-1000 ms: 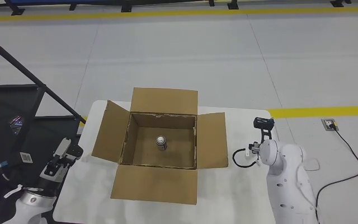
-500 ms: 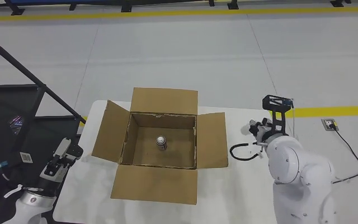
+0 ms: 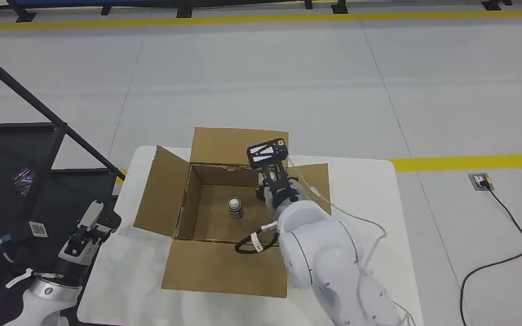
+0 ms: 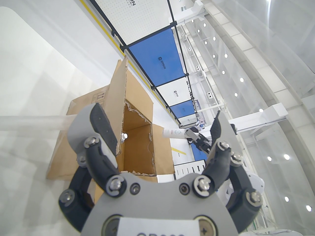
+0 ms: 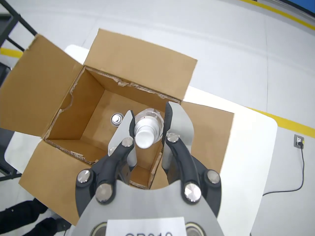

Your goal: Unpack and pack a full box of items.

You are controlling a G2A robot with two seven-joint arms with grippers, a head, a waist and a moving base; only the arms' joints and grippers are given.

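packing step, i judge: the right gripper (image 5: 149,115) is clamped on a white-capped bottle (image 5: 147,130) over the open box (image 5: 93,99), where a small can (image 5: 117,119) stands. next, lower it beside the can and release. the left gripper (image 4: 157,124) hangs spread open.

Wall panels (image 4: 142,13) carry logo print; the box (image 4: 137,143) bears small marks.

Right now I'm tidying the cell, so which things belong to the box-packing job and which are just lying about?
Job: cardboard box, the small can inside it, the white bottle gripped by the right gripper over the box.
Lying about: black rack beside the table, floor socket.
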